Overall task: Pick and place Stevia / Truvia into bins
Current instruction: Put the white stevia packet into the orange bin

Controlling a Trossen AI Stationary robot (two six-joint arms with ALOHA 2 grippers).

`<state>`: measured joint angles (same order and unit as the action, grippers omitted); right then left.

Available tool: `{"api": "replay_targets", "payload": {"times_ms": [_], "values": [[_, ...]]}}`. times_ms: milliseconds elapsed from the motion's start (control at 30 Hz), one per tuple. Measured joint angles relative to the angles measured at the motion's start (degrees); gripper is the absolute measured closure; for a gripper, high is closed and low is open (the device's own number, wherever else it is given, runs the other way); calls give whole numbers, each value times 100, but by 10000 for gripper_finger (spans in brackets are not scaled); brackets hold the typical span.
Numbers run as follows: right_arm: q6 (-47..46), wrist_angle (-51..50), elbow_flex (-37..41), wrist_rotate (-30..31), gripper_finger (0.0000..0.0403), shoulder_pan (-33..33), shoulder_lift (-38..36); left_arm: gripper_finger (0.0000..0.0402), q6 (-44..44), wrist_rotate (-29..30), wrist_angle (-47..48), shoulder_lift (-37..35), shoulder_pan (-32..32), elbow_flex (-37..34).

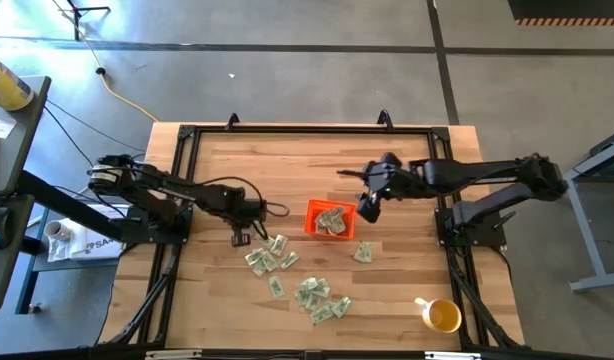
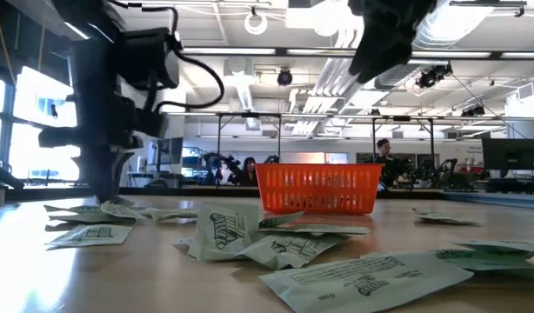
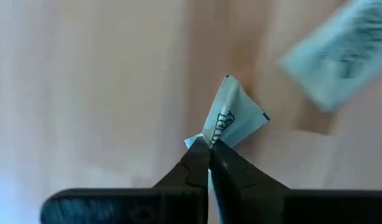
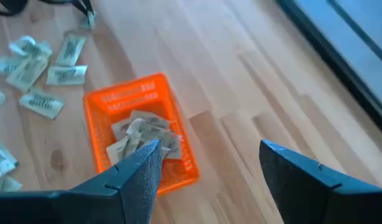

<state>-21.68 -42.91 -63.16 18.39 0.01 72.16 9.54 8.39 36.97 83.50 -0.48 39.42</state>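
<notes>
Left gripper point(image 1: 240, 238) is sitting low over the wooden table point(image 1: 237, 165), left of the scattered packets point(image 1: 312, 293), its fingers pinching shut on one packet point(image 3: 231, 115) by its corner. Orange bin point(image 1: 329, 220) is standing mid-table, already holding several packets. Right gripper point(image 1: 367, 210) is hovering just right of the bin with fingers spread wide, gripping nothing. Yellow cup point(image 1: 442, 316) is sitting near the table's right front corner.
</notes>
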Motion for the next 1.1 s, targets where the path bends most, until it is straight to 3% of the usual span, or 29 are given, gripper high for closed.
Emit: {"api": "replay_targets", "payload": {"times_ms": [167,400,633,733,900,1100], "values": [[-223,-584,-2,192,143,2,-336,374,-70,112,-79,-143,608,662],[-518,-1056,-2,198,144,188,-404,374,-515,-487,-984,22,755,1635],[-785,-1417,-2,498,144,509,-403,374,-603,-962,-1787,928,764,2593],[-1034,-1701,-2,491,144,545,-404,374,-612,-1245,-1716,1469,687,3029],[-1365,-1886,-2,516,144,781,-403,359,-569,-1109,-1665,2168,565,3507],[-1603,-1894,22,555,144,990,-404,338,-95,-1179,-1458,2425,571,3632]]}}
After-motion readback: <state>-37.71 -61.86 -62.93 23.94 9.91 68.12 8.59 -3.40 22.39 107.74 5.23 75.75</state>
